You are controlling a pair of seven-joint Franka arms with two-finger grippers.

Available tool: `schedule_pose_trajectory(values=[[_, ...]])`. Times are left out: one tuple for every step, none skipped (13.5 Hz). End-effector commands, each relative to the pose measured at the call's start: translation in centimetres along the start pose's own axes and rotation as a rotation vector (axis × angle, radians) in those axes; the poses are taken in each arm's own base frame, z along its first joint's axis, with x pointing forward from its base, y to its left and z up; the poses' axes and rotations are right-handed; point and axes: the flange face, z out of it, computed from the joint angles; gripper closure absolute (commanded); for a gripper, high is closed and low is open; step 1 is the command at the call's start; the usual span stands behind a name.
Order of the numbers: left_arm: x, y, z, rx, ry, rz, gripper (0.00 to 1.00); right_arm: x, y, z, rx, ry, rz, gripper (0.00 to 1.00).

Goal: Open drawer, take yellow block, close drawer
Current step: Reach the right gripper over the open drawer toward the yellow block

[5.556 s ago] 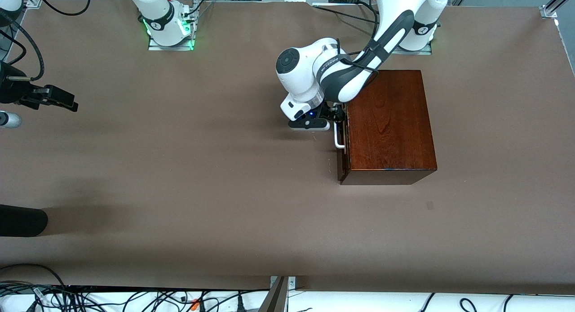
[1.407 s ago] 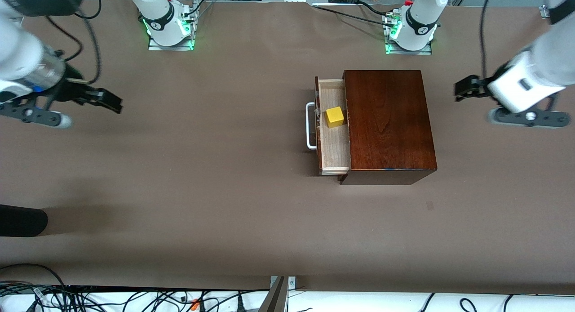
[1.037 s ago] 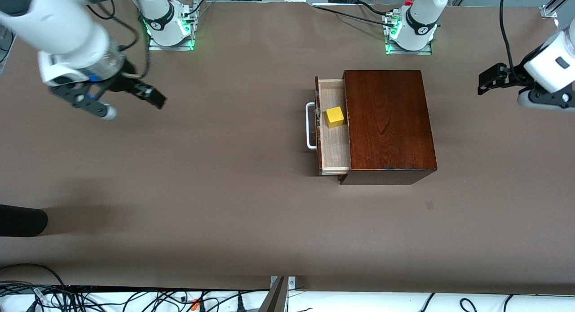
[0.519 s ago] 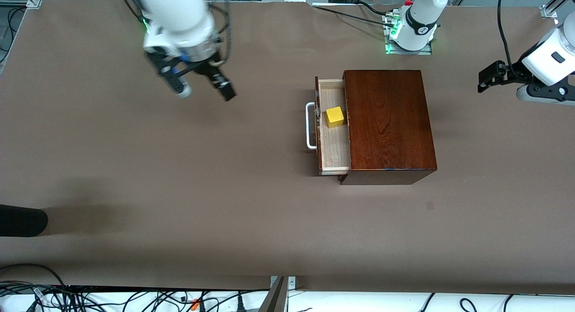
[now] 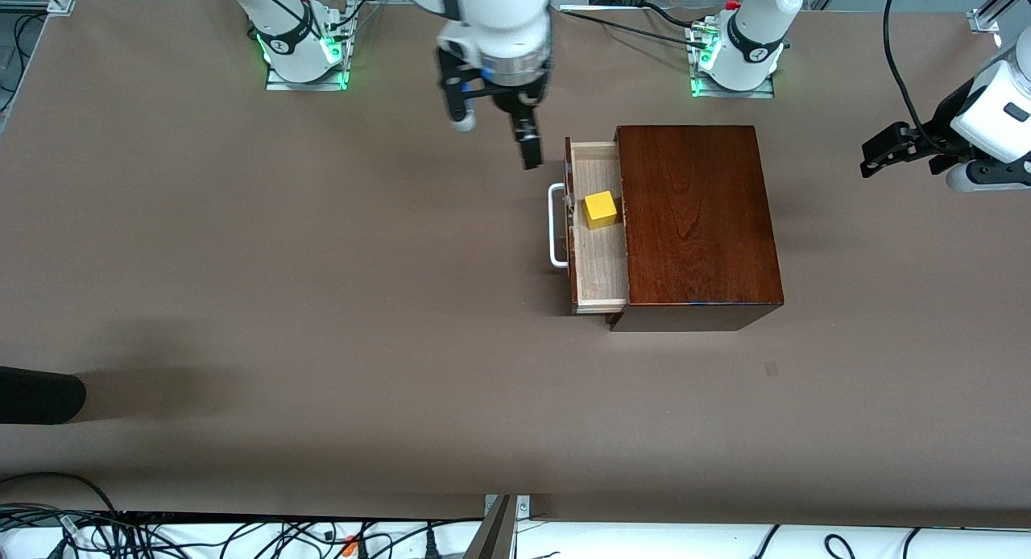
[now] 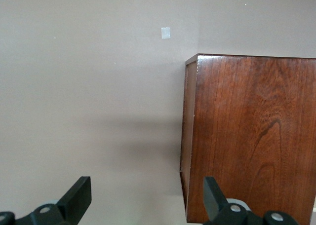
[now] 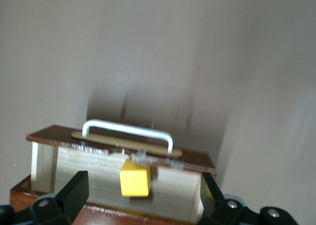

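The dark wooden box [image 5: 697, 221] stands toward the left arm's end of the table. Its drawer [image 5: 600, 261] is pulled out, with the white handle [image 5: 556, 225] toward the right arm's end. The yellow block [image 5: 600, 209] sits in the drawer on the pale wood. My right gripper [image 5: 497, 145] is open and empty, in the air beside the drawer's corner. In the right wrist view the block [image 7: 135, 178], the handle [image 7: 128, 131] and the drawer [image 7: 89, 168] lie between my open fingers [image 7: 74, 188]. My left gripper [image 5: 874, 160] is open and empty, waiting past the box; its wrist view shows the box [image 6: 252, 136].
A black rounded object [image 5: 40, 394] lies at the table's edge at the right arm's end. Cables [image 5: 242, 535] run along the edge nearest the front camera. A small mark [image 5: 771, 368] is on the brown table nearer the front camera than the box.
The drawer, shut at first with my left gripper at its handle, now stands open. My right arm has swung from its end of the table to beside the drawer. My left gripper has moved up and away.
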Motion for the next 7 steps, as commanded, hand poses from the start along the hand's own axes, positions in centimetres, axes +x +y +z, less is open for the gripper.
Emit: schedule_pose_trajectory(values=[[-0.9, 0.6, -0.6, -0.024, -0.015, -0.010, 0.00, -3.6, -1.2, 2.0, 0.028, -0.027, 0.121, 0.00], [-0.9, 0.5, -0.6, -0.024, -0.016, -0.005, 0.00, -4.5, -1.5, 2.7, 0.037, -0.038, 0.149, 0.00], [-0.9, 0.5, -0.6, -0.024, -0.018, 0.001, 0.00, -5.1, -1.9, 3.9, 0.047, -0.048, 0.163, 0.00], [-0.9, 0.6, -0.8, -0.025, -0.013, 0.007, 0.00, -5.5, -2.1, 4.8, 0.057, -0.060, 0.170, 0.00], [-0.8, 0.6, -1.0, -0.023, -0.010, 0.009, 0.00, -5.7, -2.5, 5.6, 0.072, -0.075, 0.178, 0.00], [-0.8, 0.7, -1.1, -0.022, -0.008, 0.010, 0.00, -6.0, -2.7, 6.5, 0.082, -0.087, 0.180, 0.00], [-0.8, 0.8, -1.1, -0.021, -0.010, 0.010, 0.00, -6.2, -2.9, 7.4, 0.093, -0.098, 0.179, 0.00]])
